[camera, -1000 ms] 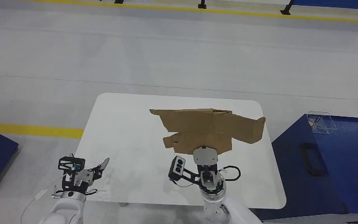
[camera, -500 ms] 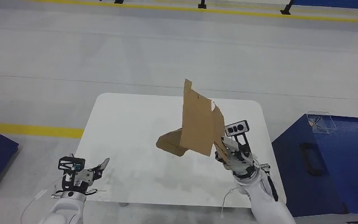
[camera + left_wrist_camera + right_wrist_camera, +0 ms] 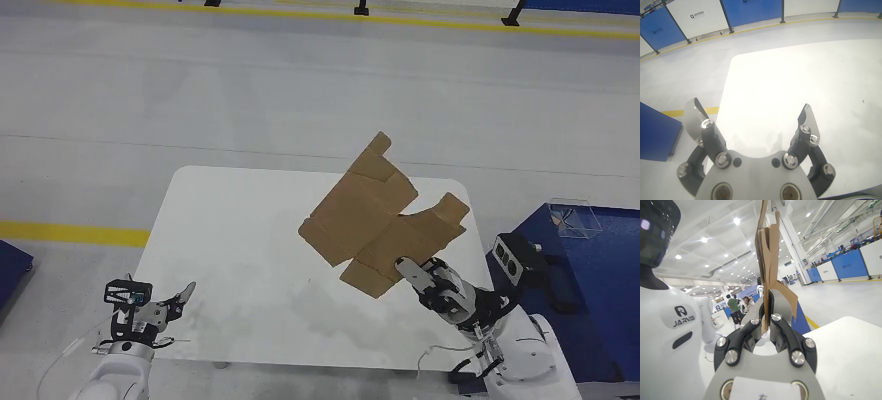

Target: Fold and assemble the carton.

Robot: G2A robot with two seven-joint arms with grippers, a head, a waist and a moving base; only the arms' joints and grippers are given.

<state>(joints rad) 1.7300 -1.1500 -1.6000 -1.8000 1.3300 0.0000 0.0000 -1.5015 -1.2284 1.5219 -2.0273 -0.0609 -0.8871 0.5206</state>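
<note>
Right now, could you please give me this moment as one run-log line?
carton: flat, lifted over table | right tool: shut on carton | left tool: open, empty

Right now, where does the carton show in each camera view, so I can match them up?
Top view: the carton, flat, held up over the table's right side by the right gripper at its near edge.
Left wrist view: the open left gripper over the table's edge.
Right wrist view: the carton edge-on, rising from the shut right gripper.
Shared landmark: the white table.
</note>
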